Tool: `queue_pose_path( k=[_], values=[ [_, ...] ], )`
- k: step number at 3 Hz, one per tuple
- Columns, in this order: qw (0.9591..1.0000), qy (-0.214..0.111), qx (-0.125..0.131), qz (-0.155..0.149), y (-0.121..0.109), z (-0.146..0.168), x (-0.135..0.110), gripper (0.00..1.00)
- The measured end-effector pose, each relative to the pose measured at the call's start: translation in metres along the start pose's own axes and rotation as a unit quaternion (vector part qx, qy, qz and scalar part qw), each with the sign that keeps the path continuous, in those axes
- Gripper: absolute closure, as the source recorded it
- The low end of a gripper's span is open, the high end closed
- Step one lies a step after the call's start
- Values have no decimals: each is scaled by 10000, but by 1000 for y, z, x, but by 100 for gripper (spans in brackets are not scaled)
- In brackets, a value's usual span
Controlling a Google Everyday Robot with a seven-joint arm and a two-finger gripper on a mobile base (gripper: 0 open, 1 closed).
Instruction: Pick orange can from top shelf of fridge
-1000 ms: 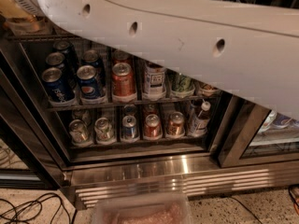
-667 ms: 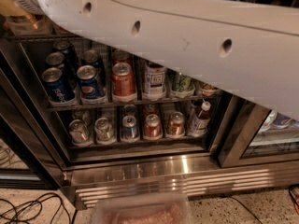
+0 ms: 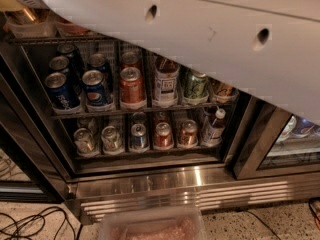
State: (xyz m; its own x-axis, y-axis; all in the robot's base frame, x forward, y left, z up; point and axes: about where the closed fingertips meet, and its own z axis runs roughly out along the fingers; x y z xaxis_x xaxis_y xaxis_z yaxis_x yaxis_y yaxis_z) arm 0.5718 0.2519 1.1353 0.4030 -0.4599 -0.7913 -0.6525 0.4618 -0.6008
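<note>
Mid-reach, my arm (image 3: pixel 200 39) crosses the fridge (image 3: pixel 150 181) top, my gripper only partly in view beyond it, so I cannot tell its state; next I must check whether I have hold of the orange can (image 3: pixel 23 15) at the fridge's upper left.

Blue Pepsi cans (image 3: pixel 61 90) stand beside a red can (image 3: pixel 132 87); below, black cables (image 3: pixel 30 223) lie on the speckled floor (image 3: pixel 260 224), near a plastic tray (image 3: pixel 150 219).

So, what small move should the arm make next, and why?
Probably ease the gripper, partly in view at the upper-left corner where the arm leads, slowly up to test whether it has hold of the orange can on the top shelf: only its golden finger shows there, so nothing confirms a grasp.
</note>
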Motion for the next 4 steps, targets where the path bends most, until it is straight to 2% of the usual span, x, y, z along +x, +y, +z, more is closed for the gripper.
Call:
queue_pose_path(
  k=[3, 4],
  values=[
    [9992, 352, 158, -58, -16, -64, -5, 100],
    [9993, 323, 172, 8, -13, -89, -3, 100]
  ],
)
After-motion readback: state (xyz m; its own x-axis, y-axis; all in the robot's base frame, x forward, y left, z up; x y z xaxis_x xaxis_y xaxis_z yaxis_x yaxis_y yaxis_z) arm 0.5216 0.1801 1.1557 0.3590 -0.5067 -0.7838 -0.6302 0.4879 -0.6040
